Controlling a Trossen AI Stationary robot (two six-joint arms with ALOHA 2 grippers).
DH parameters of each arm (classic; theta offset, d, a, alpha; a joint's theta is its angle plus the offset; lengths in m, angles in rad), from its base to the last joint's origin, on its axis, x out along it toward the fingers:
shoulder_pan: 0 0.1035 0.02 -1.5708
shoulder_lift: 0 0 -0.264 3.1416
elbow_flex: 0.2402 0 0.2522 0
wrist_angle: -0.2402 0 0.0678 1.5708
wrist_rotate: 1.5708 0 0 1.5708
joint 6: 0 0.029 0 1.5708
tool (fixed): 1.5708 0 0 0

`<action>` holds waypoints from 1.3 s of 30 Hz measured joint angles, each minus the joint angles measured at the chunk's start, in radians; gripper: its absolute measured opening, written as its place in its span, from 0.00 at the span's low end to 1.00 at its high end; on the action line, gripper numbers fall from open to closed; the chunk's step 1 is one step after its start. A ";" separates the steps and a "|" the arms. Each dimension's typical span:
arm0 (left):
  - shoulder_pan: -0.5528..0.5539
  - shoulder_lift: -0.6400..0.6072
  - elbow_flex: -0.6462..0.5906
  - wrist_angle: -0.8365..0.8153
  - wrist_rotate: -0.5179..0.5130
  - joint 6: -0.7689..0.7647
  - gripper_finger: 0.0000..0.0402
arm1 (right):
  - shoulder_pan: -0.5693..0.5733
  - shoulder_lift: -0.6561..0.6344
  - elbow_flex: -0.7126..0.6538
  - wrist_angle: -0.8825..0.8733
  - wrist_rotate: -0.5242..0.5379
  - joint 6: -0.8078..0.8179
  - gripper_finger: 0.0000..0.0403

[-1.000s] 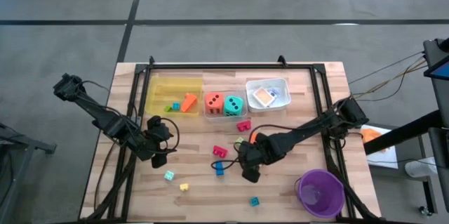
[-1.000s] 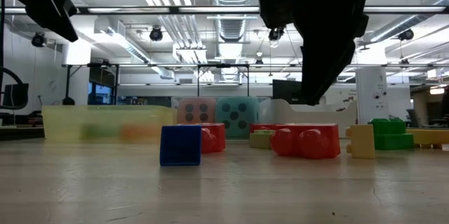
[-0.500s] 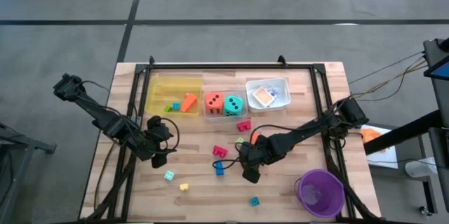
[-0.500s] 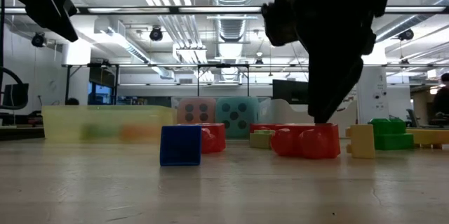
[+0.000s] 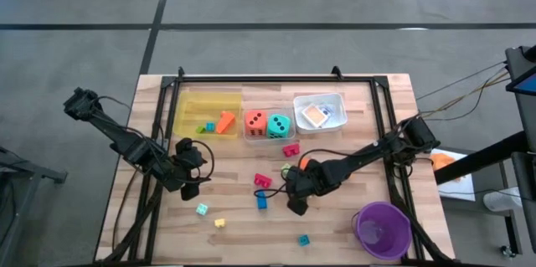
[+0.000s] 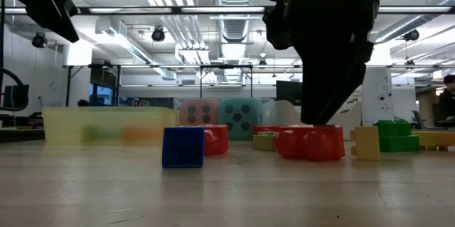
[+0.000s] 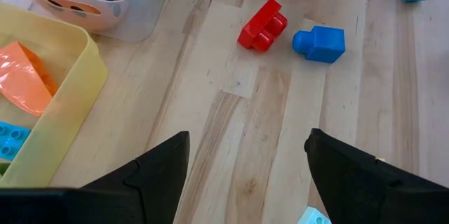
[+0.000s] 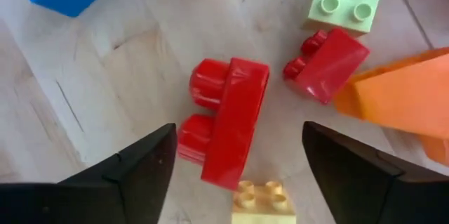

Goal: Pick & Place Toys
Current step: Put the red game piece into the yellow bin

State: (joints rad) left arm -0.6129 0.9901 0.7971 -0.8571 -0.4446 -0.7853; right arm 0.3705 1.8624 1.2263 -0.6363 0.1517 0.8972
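I'm hovering my right gripper [image 8: 235,175] wide open straddling the red block [image 8: 224,131] lying on the surface mid-table, while my left gripper [image 7: 245,175] is hanging open beside the yellow tray [image 7: 66,112].

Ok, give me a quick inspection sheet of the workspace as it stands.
Surface: wooden table, black frame along its edges.
Job's things: red block between the right gripper's fingers; blue block, more blocks loose mid-table; two dice in the clear tray; card in the white tray.
Clutter: purple cup; yellow tray holding a few blocks.
Grippers: right gripper open over the red block; left gripper open, waiting above bare wood.
Cables: black loops at both wrists.
Surroundings: grey floor, open room behind.
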 joint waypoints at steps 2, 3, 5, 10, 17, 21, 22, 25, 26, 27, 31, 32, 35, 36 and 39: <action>0.000 0.000 0.000 0.000 0.000 0.000 0.70 | 0.009 0.007 -0.001 -0.001 0.001 -0.006 0.71; 0.000 0.000 0.000 0.000 0.000 0.000 0.70 | 0.012 0.015 0.000 0.003 0.001 -0.005 0.69; 0.000 0.000 0.000 0.000 0.000 0.000 0.70 | 0.017 0.029 -0.001 -0.010 -0.003 -0.003 0.66; 0.000 0.000 0.000 0.000 0.000 0.000 0.70 | 0.018 0.080 0.005 -0.009 -0.003 0.011 0.61; 0.000 0.000 0.000 0.001 0.000 0.000 0.70 | 0.022 0.104 0.039 -0.011 0.015 0.002 0.50; 0.000 0.000 -0.001 -0.004 0.000 0.018 0.70 | 0.024 0.094 0.049 -0.010 0.039 -0.035 0.43; 0.000 0.000 -0.001 -0.003 0.000 0.031 0.70 | 0.024 0.093 0.050 -0.005 0.039 -0.041 0.42; 0.000 0.000 -0.001 -0.003 0.000 0.034 0.70 | 0.025 0.093 0.050 -0.014 0.033 -0.041 0.40; 0.000 0.000 -0.001 -0.003 0.000 0.031 0.70 | 0.026 0.093 0.050 -0.014 0.032 -0.038 0.40; 0.000 0.000 -0.001 -0.003 0.000 0.029 0.70 | 0.027 0.093 0.049 -0.015 0.031 -0.037 0.40; 0.000 0.000 -0.001 -0.001 0.000 0.029 0.70 | 0.039 0.093 0.051 -0.017 0.030 -0.040 0.40; 0.000 0.000 -0.001 -0.001 0.000 0.030 0.70 | 0.042 0.093 0.053 -0.016 0.030 -0.041 0.40; 0.000 0.000 -0.001 0.000 0.000 0.029 0.70 | 0.050 0.092 0.054 -0.014 0.030 -0.044 0.40; 0.000 0.000 -0.001 -0.001 0.000 0.029 0.70 | 0.052 0.092 0.054 -0.012 0.030 -0.044 0.40; 0.000 0.000 -0.001 0.000 0.000 0.029 0.70 | 0.057 0.092 0.054 -0.006 0.031 -0.045 0.40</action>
State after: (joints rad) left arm -0.6132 0.9901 0.7963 -0.8574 -0.4446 -0.7559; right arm 0.4276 1.9545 1.2806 -0.6420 0.1829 0.8521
